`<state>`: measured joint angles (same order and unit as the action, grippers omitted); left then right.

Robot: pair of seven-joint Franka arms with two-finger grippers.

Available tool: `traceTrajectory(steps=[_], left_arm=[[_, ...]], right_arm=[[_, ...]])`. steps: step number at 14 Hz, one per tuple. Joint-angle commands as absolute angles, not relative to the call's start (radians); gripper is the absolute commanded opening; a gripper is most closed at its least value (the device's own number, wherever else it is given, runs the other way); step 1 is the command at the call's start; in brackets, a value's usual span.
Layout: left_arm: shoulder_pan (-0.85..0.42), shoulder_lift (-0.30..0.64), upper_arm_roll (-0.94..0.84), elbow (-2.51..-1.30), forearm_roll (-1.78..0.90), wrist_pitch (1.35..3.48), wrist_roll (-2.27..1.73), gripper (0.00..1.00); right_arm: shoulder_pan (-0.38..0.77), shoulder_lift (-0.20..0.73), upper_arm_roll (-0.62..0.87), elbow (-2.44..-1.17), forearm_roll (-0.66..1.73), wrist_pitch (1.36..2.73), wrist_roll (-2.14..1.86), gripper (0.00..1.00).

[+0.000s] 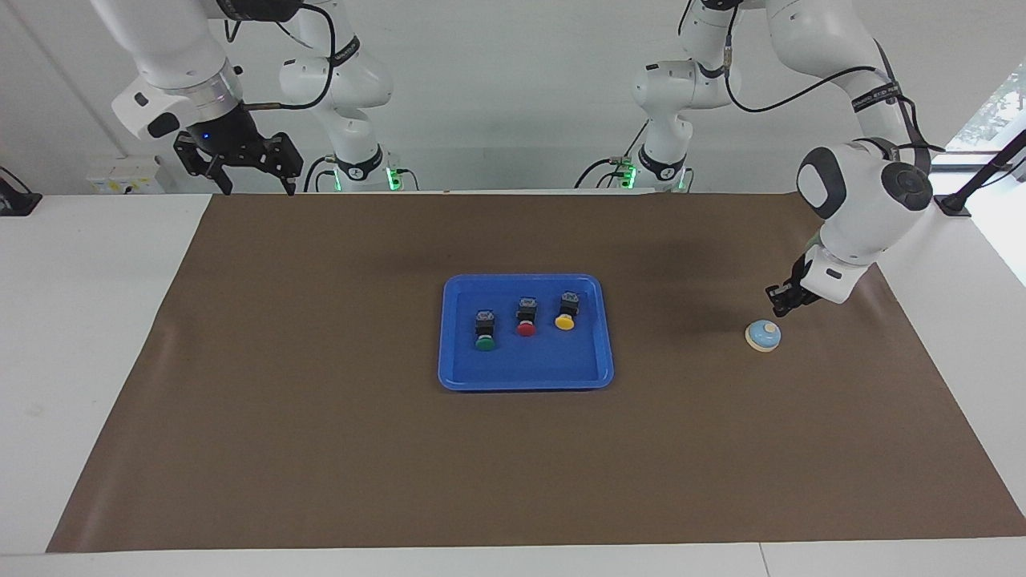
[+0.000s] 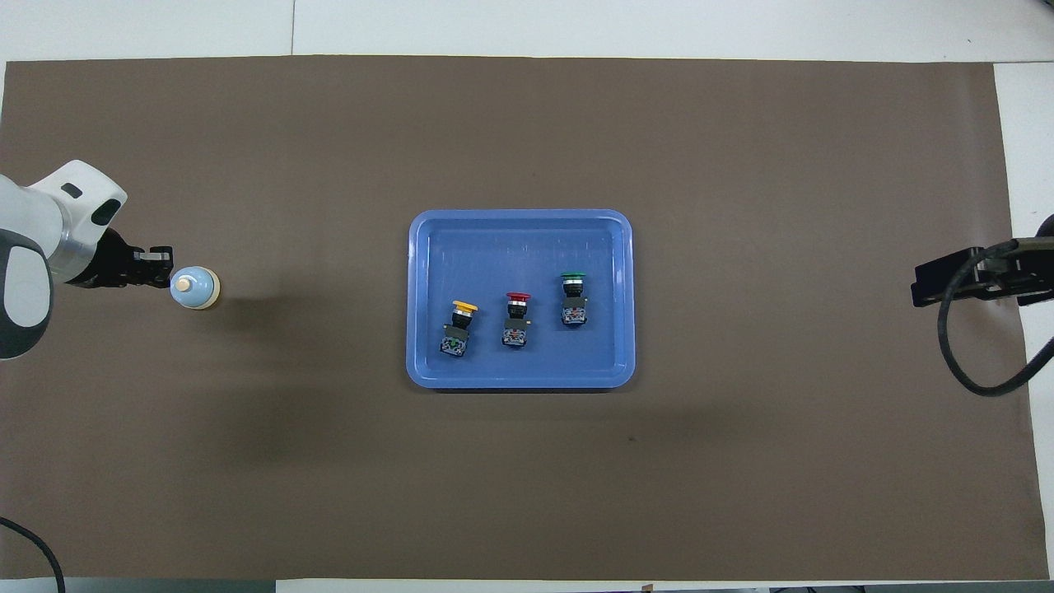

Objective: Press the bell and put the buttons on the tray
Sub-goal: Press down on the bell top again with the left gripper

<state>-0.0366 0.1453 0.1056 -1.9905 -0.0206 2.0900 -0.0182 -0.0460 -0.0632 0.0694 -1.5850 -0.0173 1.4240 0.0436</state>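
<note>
The left jaws (image 1: 779,308) are pinched shut with nothing held, making a blunt tip for pressing; the bell (image 1: 763,336) sits on the table just below and beside them, untouched. All three buttons (image 1: 526,318) already lie in the tray (image 1: 589,373). The right jaws (image 1: 251,186) wait raised and wide, well apart from everything.

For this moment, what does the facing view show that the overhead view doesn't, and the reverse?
Only the facing view shows both arm bases and the right pincer open and raised at the mat's corner. Both views show the shut left pincer right beside the light-blue domed bell. Both show the three buttons lying in the bright-blue rectangular plastic tray.
</note>
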Motion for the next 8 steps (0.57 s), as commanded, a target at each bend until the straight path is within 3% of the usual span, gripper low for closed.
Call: traceTrajectory(steps=[1, 8], left_arm=[[-0.028, 0.121, 0.103, -2.057, -0.011, 2.155, -0.014, 0.00], [-0.028, 0.179, 0.103, -2.066, -0.011, 2.221, -0.014, 0.00]], right_arm=[[-0.069, -0.081, 0.086, -1.605, -0.028, 1.433, 0.031, 1.00], [-0.067, -0.081, 0.086, -1.603, -0.028, 1.431, 0.031, 1.00]])
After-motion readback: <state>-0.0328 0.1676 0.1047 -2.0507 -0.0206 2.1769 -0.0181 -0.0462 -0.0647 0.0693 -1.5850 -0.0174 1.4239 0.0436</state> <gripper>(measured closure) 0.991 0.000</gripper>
